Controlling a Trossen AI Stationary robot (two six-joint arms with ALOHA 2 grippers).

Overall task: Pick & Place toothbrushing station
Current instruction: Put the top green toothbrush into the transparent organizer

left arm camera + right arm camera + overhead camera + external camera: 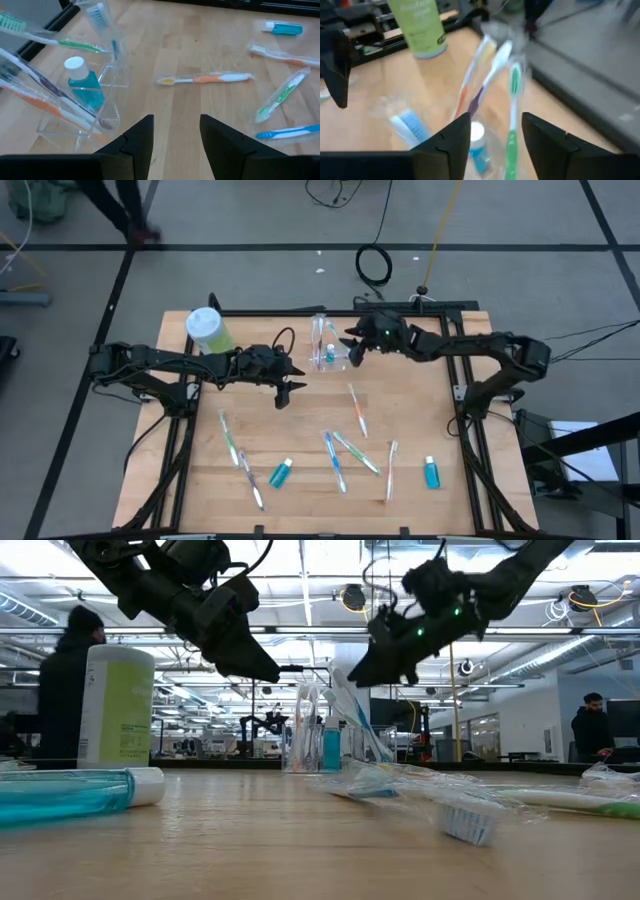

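Clear cup [327, 343] stands at the worktop's [300, 480] far edge, collecting brushes and one teal tube. Both pincers hover beside it, open and empty: left pincer [284, 392], right pincer [352, 350]. Remaining toothbrushes [340, 455] lie scattered nearer.

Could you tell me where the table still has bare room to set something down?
The widest bare patch lies between the green bottle, the left gripper and the leftmost toothbrush. Another lies right of the orange toothbrush, above the right-hand tube. The clear cup beside the right gripper is crowded.
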